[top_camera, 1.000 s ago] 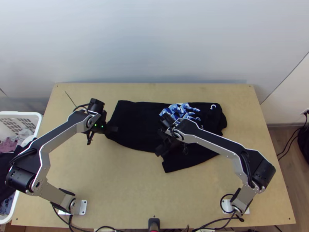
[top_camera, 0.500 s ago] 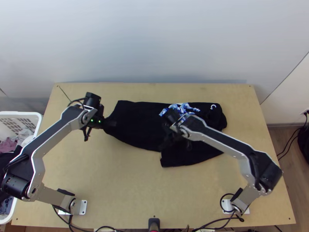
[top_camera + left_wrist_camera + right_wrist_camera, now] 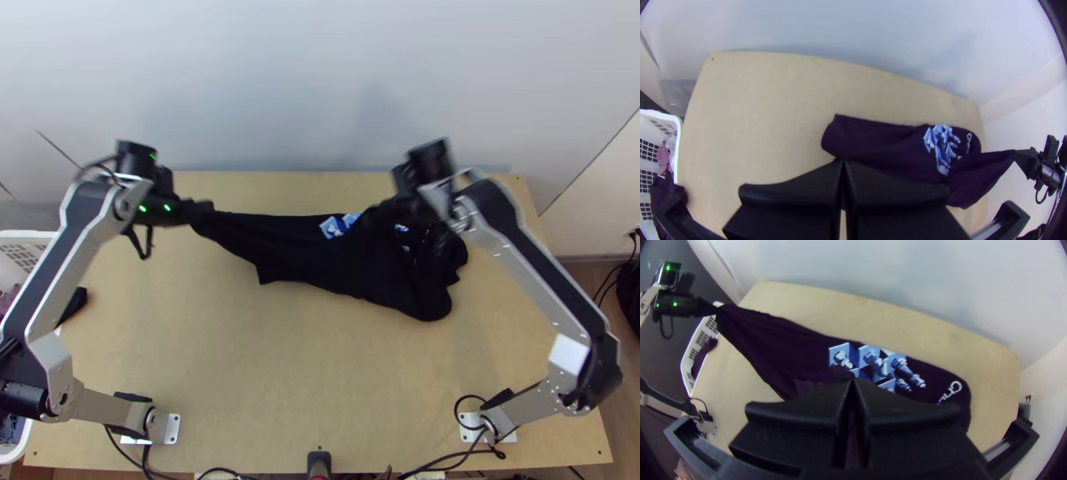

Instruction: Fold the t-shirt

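The black t-shirt [image 3: 304, 248] with a blue-and-white print lies folded over itself on the table's far half, two parts of it lifted. At its left end my left gripper [image 3: 210, 210] is shut on a corner and holds it raised. My right gripper [image 3: 376, 212], above the print, is shut on another part, from which cloth hangs down. In the left wrist view the left gripper [image 3: 843, 163] has its fingers together at the dark t-shirt [image 3: 889, 146]. In the right wrist view the right gripper [image 3: 852, 383] pinches the t-shirt [image 3: 773, 338] beside the print.
A white basket [image 3: 40, 234] with clothes stands at the table's left side, a dark cloth [image 3: 74, 304] hanging over its edge. The light wooden table [image 3: 240, 360] shows bare wood in front of the t-shirt. A pale wall rises behind.
Both grippers have moved up and toward the far side, the left one also leftward and the right one rightward. The t-shirt's held parts have risen, and its near edge has drawn back.
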Available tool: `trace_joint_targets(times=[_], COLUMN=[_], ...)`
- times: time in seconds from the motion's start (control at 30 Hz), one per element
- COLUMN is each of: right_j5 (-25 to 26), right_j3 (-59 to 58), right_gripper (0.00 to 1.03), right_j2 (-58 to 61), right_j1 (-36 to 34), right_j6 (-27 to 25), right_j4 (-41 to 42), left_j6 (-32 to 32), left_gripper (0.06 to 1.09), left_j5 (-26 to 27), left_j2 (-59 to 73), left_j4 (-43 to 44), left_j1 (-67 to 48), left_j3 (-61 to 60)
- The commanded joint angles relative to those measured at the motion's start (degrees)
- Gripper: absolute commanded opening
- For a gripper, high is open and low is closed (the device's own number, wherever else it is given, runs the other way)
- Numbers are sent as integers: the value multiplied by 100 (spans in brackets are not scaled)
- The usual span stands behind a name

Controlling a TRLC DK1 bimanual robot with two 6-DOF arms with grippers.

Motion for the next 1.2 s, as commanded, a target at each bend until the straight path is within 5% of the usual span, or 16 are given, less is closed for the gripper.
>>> trace_joint_targets(times=[0.0,0.2,0.43,0.87,1.17], right_j5=[33,252,1096,2863,3460], right_j3=[1152,2128,3156,3147,2910], right_gripper=[3,3,3,3,3], right_j2=[-204,-222,-398,-1584,-2656], right_j1=[-631,-991,-991,-394,-385], right_j6=[208,287,120,-1550,-2639], right_j4=[-416,-662,-662,305,1447], left_j6=[-383,-717,-857,-128,619], left_gripper=[9,9,9,9,9], left_j5=[230,239,80,-711,-693], left_j2=[52,149,-114,-1327,-2241], left_j4=[-593,-821,-601,383,453], left_j1=[321,567,874,874,822], left_j3=[1563,2802,3690,3699,3602])
